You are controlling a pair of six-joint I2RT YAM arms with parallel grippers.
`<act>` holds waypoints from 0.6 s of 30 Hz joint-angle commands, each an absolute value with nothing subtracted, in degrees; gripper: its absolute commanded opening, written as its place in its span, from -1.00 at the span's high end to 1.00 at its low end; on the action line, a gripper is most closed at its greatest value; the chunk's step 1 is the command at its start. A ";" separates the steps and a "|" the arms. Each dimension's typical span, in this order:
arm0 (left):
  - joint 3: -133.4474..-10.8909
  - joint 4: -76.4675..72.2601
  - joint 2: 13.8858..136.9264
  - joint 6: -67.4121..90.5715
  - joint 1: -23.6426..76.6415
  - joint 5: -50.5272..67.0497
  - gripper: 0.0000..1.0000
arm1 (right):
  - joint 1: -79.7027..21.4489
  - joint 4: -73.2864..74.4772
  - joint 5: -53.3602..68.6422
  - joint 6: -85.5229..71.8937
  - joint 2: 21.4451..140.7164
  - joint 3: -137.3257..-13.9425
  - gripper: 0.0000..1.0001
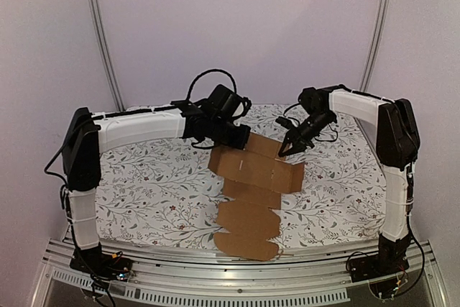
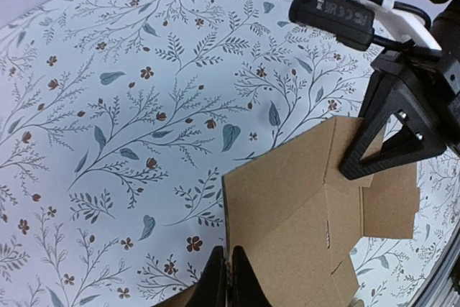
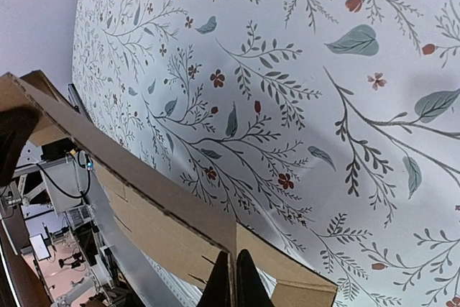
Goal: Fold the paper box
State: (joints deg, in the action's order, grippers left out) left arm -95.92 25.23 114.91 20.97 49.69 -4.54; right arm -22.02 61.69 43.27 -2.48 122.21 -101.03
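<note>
Inspection finding: the box (image 1: pixel 251 177) is not yet formed. It is an unfolded die-cut sheet lying on the counter (image 1: pixel 144 177), running from the near edge towards the middle, with its far panels lifted off the surface. The left gripper (image 2: pixel 228 258) is pressed together on the left edge of the raised far portion. The right gripper (image 3: pixel 231 262) is likewise closed, pinching the rim of a flap that stands clear of the counter. Both holds appear to take only a narrow margin of card. The main risk is slip: a shallow pinch on stiff corrugated board could let go once the panel resists bending, dropping the flap flat. The second risk is uneven motion. If one arm lifts or turns ahead of the other, the sheet may twist and crease away from its scored lines. Third, the near panels lie loose with nothing holding them down, so a pull on the far end could drag the whole sheet along the counter instead of folding it, and the near end sits close to the counter's edge. Fourth, the two grippers work near each other over the same panel, so a converging move could bring them into contact.
</note>
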 commanded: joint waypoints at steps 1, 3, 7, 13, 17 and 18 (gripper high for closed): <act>-99.12 27.18 116.37 24.99 51.76 -7.68 0.66 | -21.88 61.91 35.14 -5.50 123.11 -107.22 1.00; -100.93 31.26 114.61 23.97 51.77 -8.76 0.35 | -21.72 63.53 34.68 -2.14 123.34 -109.26 1.00; -102.32 36.71 107.25 17.63 51.41 -5.95 -0.14 | -21.71 66.04 36.05 6.96 121.92 -110.49 1.00; -110.37 45.36 104.02 7.57 46.67 0.39 -0.48 | -22.77 76.01 36.73 23.80 121.43 -117.45 1.00; -117.25 49.18 108.80 1.85 43.00 7.12 -0.51 | -23.36 79.96 40.34 27.55 121.63 -122.16 1.00; -119.90 50.00 110.43 0.46 42.50 8.51 -0.52 | -23.34 80.78 42.00 27.79 121.78 -123.18 1.00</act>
State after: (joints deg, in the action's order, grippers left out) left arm -115.07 42.52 104.90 8.45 45.67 1.37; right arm -22.65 73.89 37.65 20.62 122.43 -119.24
